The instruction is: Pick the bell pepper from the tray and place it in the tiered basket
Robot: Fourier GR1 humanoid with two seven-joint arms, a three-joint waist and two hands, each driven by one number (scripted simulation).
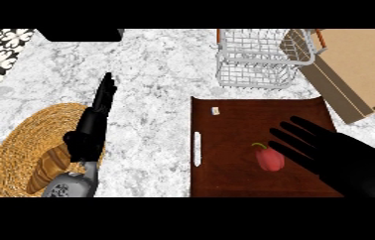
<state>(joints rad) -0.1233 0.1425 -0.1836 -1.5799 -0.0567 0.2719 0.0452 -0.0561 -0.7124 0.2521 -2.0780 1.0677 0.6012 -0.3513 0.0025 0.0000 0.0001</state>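
1. Leftmost, the left hand (99, 112) stands well to the left of the tray (219, 177), edge-on, its fingers straight and together pointing away toward the counter's far side, holding nothing.
2. Under that hand's wrist lies one round woven mat (33, 140), with a brown, bread-like thing (51, 165) on it.
3. One dark brown tray with a white slot handle on its left rim carries one red bell pepper (270, 158), green-stemmed, lying right of the tray's middle.
4. One small pale bit (216, 110) sits near the tray's far edge.
5. Over the tray's right part hangs the right hand (326, 152), fingers straight and spread, tips just beside the pepper but not closed on it.
6. Beyond the tray's far edge stands one white wire basket (256, 60), and right of that a tan board (344, 75).
7. Everything rests on a white, grey-speckled stone counter (157, 85).
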